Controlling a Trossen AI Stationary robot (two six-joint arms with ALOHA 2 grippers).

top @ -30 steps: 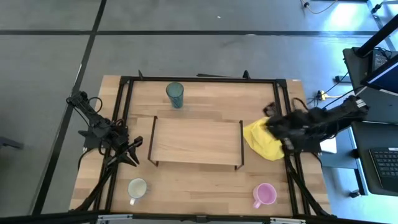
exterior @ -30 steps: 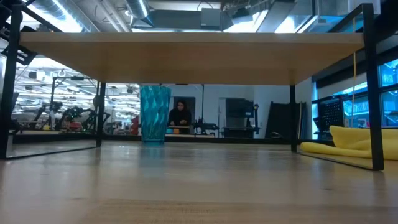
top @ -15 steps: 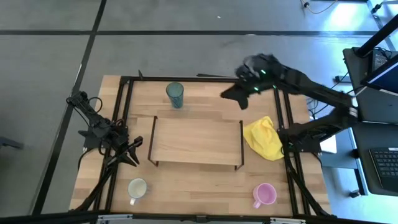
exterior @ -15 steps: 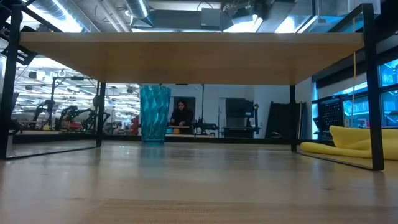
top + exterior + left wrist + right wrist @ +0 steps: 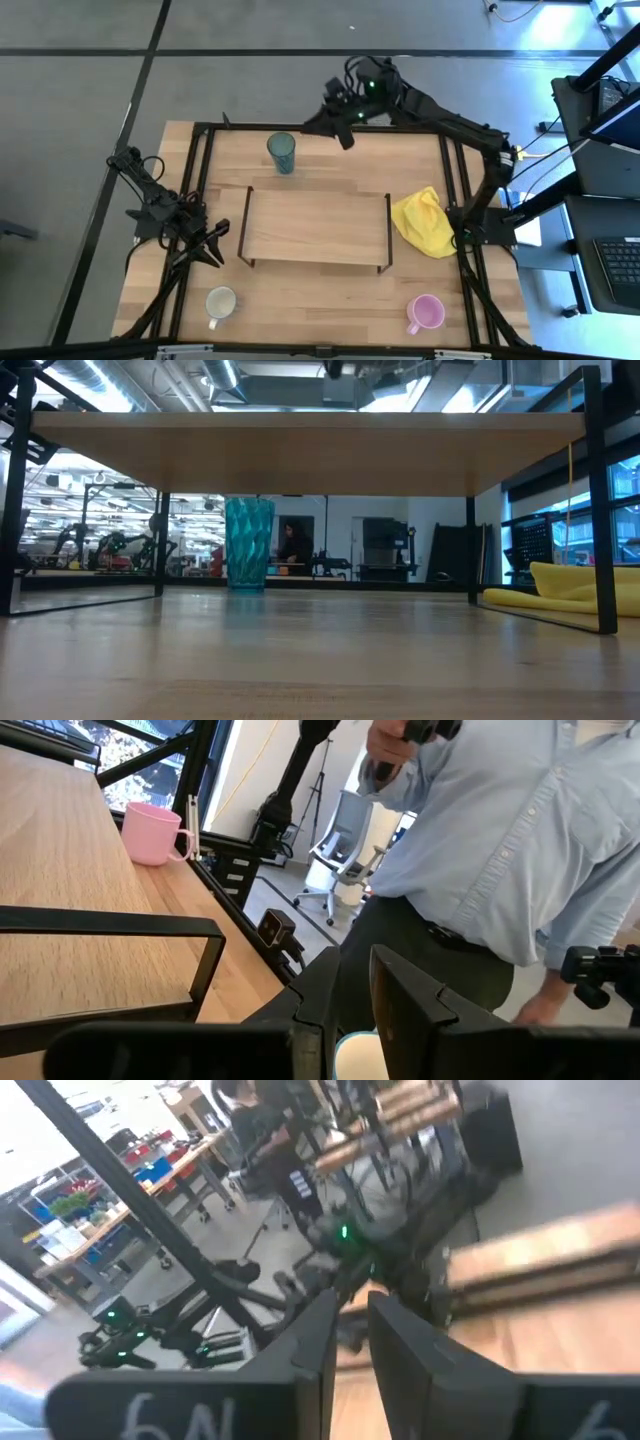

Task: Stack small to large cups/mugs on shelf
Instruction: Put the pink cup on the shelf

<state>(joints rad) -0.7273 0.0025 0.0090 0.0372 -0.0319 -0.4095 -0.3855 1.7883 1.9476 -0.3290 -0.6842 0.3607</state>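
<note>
The teal tumbler (image 5: 281,152) (image 5: 248,543) stands upright on the table behind the shelf (image 5: 315,228). The cream mug (image 5: 220,303) stands near the front left and the pink mug (image 5: 425,313) (image 5: 155,820) near the front right, both upright on the table. My right gripper (image 5: 340,132) (image 5: 351,1330) hangs high over the table's far edge, right of the tumbler, slightly open and holding nothing. My left gripper (image 5: 214,245) (image 5: 355,1005) rests slightly open and level at the table's left side, by the shelf's left end.
A crumpled yellow cloth (image 5: 424,222) (image 5: 560,590) lies right of the shelf. A black frame (image 5: 200,130) runs around the tabletop. A person in a light blue shirt (image 5: 500,850) stands beyond the table's near edge. The shelf's board (image 5: 300,455) stands on thin black legs.
My right arm has swung up from over the yellow cloth at the table's right side toward the far edge, then leftward toward the tumbler, rising and turning as it went. Its fingers have stayed slightly open. Nothing else has moved.
</note>
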